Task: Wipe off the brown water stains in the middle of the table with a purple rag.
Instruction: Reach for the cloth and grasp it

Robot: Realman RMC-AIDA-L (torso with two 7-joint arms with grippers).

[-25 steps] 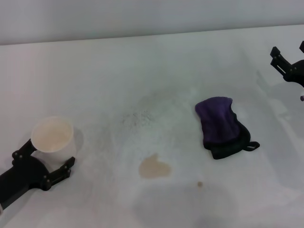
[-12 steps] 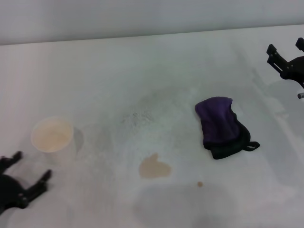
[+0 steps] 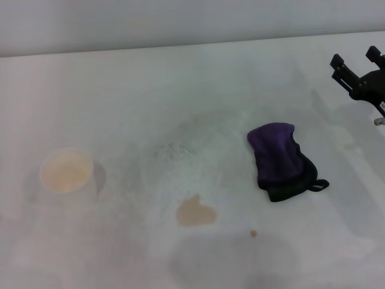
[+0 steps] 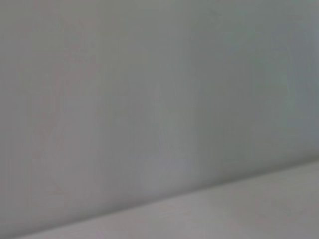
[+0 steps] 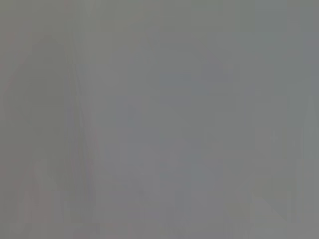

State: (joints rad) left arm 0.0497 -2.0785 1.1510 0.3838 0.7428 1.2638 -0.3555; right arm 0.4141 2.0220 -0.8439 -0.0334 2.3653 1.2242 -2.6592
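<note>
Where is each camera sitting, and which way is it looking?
Head view: on the robot's head, looking forward and down at the table, with the rag, stains and cup; only the right end effector shows, open, at the far right edge.
Left wrist view: on the left wrist, facing a plain grey wall above a pale strip; none of the robot's body shows.
Right wrist view: on the right wrist, facing blank grey; none of the robot's body shows.
Shared: both wrist views show only plain grey; no object appears in two views.
</note>
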